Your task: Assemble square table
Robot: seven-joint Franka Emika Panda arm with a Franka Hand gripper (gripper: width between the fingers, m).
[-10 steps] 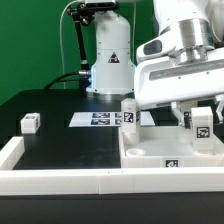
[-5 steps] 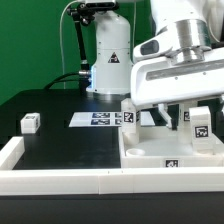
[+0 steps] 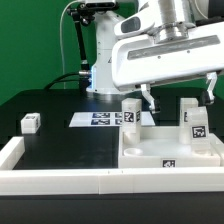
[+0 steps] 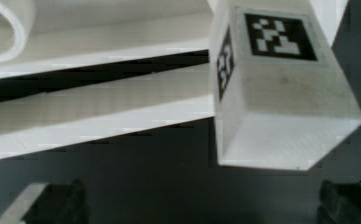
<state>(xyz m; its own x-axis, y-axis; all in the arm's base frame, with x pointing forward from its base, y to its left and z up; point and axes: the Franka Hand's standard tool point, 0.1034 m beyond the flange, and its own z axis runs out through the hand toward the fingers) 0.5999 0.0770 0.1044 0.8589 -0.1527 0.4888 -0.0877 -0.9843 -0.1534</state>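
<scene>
The square table's white slab (image 3: 170, 152) lies at the exterior view's right, a tag on its front side. Three white tagged leg posts stand upright on it, one at its far left corner (image 3: 130, 112), one at its far right corner (image 3: 192, 119) and one in front of that. A fourth small leg post (image 3: 30, 123) lies on the black table at the left. My gripper (image 3: 180, 97) is open and empty, above and clear of the front right post. In the wrist view that post (image 4: 275, 95) stands between my spread fingers (image 4: 52, 205), not touching them, with the slab (image 4: 106, 62) behind it.
The marker board (image 3: 100, 119) lies flat behind the slab's left corner. A long low white wall (image 3: 60, 181) borders the front and left of the work area. The robot base (image 3: 110, 60) stands at the back.
The gripper was down around the front right leg post; it has let go and risen, leaving the post standing on the slab.
</scene>
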